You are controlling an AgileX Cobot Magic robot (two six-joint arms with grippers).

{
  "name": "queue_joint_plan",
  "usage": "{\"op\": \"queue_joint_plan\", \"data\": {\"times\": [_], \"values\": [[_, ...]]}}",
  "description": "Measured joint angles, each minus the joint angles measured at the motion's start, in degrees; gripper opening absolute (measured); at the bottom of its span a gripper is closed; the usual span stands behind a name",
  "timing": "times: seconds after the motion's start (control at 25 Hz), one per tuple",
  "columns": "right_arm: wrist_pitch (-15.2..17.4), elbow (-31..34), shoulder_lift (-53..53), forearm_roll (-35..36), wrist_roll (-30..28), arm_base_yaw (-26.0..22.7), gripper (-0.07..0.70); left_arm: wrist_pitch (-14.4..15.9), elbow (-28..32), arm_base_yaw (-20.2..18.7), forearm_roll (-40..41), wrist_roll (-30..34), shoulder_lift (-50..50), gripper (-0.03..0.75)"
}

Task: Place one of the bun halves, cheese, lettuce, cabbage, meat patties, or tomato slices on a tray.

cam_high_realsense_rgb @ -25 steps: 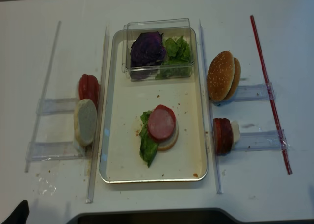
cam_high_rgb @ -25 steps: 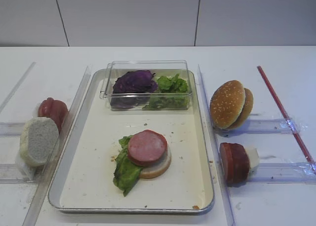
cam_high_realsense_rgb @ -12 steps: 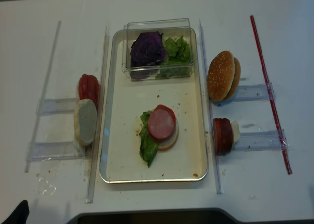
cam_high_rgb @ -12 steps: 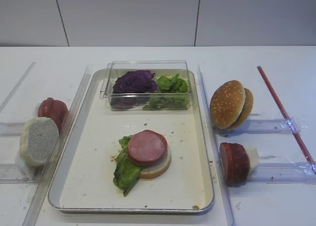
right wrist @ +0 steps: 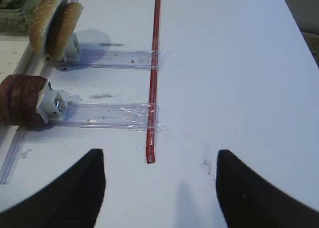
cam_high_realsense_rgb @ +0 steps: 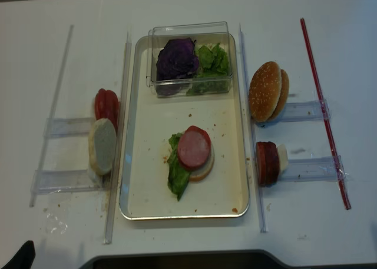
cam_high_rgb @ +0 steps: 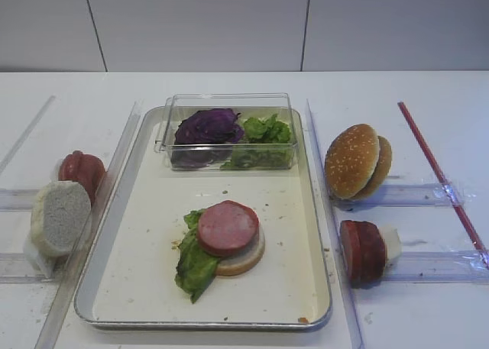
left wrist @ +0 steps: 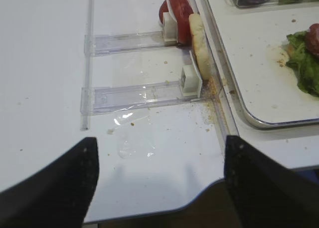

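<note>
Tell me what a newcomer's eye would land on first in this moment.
The half-built burger mid-tray: a meat patty on a bun half with lettuce spilling left. Behind it, a clear box holds purple cabbage and more lettuce. Sesame buns stand on edge at the right.

I see a clear box (cam_high_rgb: pixel 226 131) at the far end of the white table (cam_high_rgb: pixel 428 97), with clear strips (cam_high_realsense_rgb: pixel 121 133) running lengthwise on either side of the middle. To my right a thin red rod (right wrist: pixel 153 73) lies taped across two clear holders (right wrist: pixel 107 114), and two more holders (left wrist: pixel 139 94) sit to my left beside a wet smear (left wrist: pixel 130 138) and scattered crumbs (left wrist: pixel 212 91).
</note>
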Motion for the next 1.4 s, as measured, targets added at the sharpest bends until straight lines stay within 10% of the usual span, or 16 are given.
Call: {"op": "queue_joint_plan", "data": {"times": [1.4], "values": [[0.0,0.0,0.0,0.0,0.1,0.0,0.493,0.0,0.0,0.0,0.0,0.0,0.0,0.482]]}}
